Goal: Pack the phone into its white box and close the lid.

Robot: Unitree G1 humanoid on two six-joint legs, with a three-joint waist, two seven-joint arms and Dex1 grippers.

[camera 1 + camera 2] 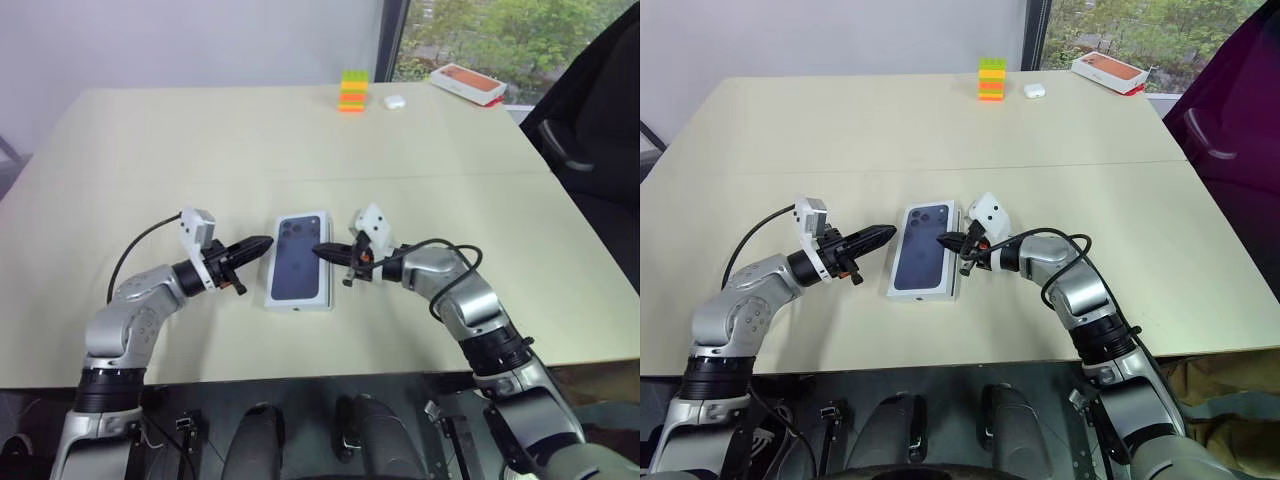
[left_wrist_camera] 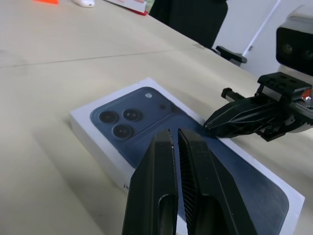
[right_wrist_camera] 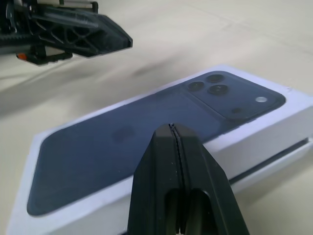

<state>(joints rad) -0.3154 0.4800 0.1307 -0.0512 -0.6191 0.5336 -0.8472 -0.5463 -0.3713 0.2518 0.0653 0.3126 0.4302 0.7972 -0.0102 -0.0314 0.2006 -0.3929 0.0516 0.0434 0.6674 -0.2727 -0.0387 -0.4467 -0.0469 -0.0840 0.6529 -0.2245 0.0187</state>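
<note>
**Desk:** What did the frame show nearest the robot?

**Photographer:** Two arms reached over a beige table (image 1: 480,330). The left gripper (image 1: 262,244) and the right gripper (image 1: 322,251) both had their black fingers pressed together, holding nothing, one at each long side of the lid (image 1: 298,259).

**Desk:** And the box?

**Photographer:** The lid, printed with a dark blue phone picture, sat on the white box (image 3: 274,154), between the two grippers. On the right-hand side a thin dark seam ran between lid and tray, so I judged it not quite seated. The phone itself was hidden, presumably inside.

**Desk:** How should the closing have been finished?

**Photographer:** In my view, by pressing straight down on the lid's edges with closed fingertips, evenly on both sides, so the lid sank level rather than tipping or sliding the box.

**Desk:** Farther back?

**Photographer:** A stack of coloured blocks (image 1: 352,90), a small white case (image 1: 393,101) and a white box with an orange top (image 1: 467,82) lay at the far edge.
</note>
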